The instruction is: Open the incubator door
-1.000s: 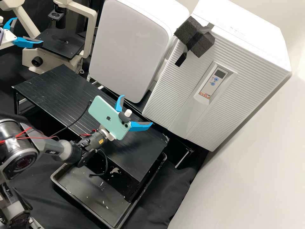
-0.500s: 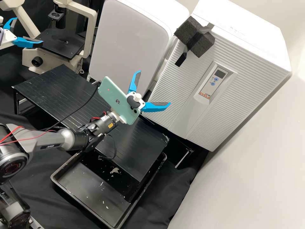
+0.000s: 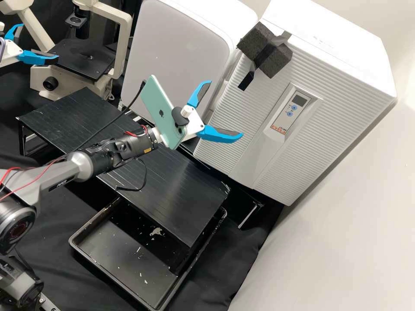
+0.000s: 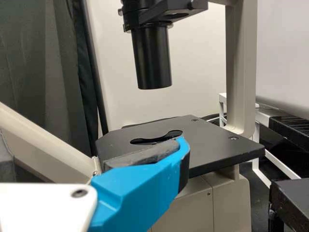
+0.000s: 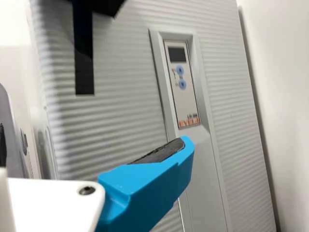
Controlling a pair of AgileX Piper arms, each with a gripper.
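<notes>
Facing the white ribbed incubator door, shut, right of frame. My blue-fingered right end effector is open, empty, mid-frame. Likely pre-grasp; next: up to the black foam block, grip, pull.

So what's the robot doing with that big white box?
Its right gripper is near the front of the big white box, with its fingers open and nothing between them. The box's door looks shut. The left gripper is open too, over by the microscope.
</notes>
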